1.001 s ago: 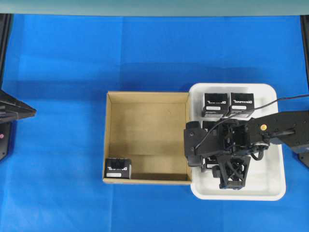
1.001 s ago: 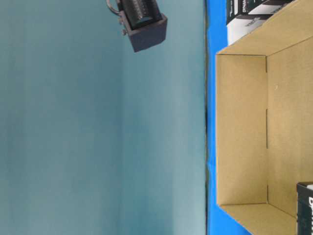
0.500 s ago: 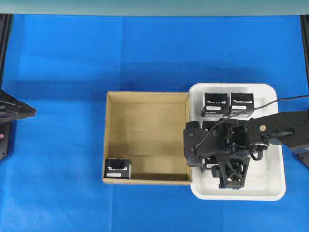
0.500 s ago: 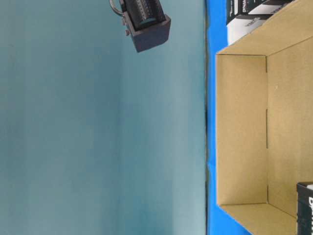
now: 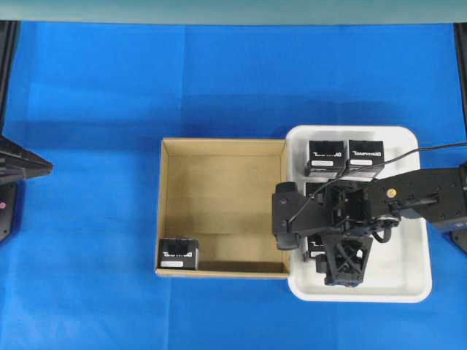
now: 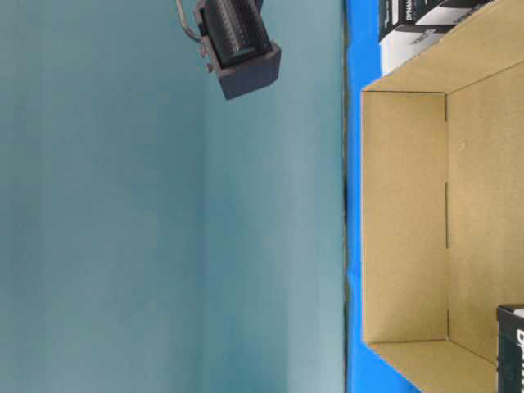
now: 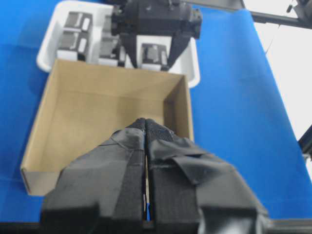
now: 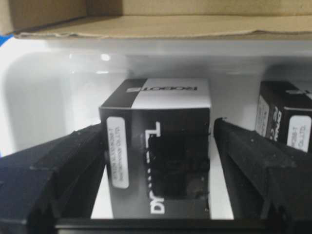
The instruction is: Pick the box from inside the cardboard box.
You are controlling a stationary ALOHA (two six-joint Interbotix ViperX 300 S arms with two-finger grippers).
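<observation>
Meanwhile we see our right end effector (image 8: 158,161) spread open around a black box (image 8: 158,146) in the white tray (image 5: 408,284); our left end effector (image 7: 146,127) is closed, empty. One box (image 5: 179,254) sits in the cardboard box (image 5: 222,157), near-left corner.

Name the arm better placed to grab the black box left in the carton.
Probably left: the left tool is shut, free, facing the carton; the right tool straddles a tray box.

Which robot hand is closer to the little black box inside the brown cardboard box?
Right. The right gripper is over the white tray beside the carton, across from the box. The left gripper hangs back outside the carton's opposite side.
</observation>
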